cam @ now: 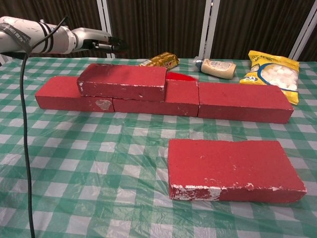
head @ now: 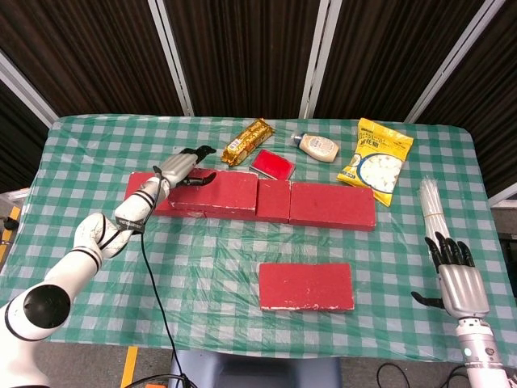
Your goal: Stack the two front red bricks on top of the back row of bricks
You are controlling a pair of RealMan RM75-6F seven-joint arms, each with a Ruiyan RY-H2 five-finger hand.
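The left hand (head: 184, 166) hovered empty, fingers apart, just above the stacked brick (head: 212, 192) on the back row (head: 331, 205). The right hand (head: 459, 275) waited open, well right of the front brick (head: 306, 286). No packaging text was legible.

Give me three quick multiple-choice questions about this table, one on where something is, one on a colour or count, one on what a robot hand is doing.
1. Where is the snack bag?
A. back right of the table
B. front left corner
C. on a brick

2. How many bricks lie alone at the front?
A. none
B. one
C. three

3. The right robot hand is
A. gripping a brick
B. holding a bottle
C. holding nothing

Answers: 1 A, the yellow bag lies behind the brick row, to the right. 2 B, only the front brick remains; the stacked brick sits on the row. 3 C, its fingers are spread, nothing in them.
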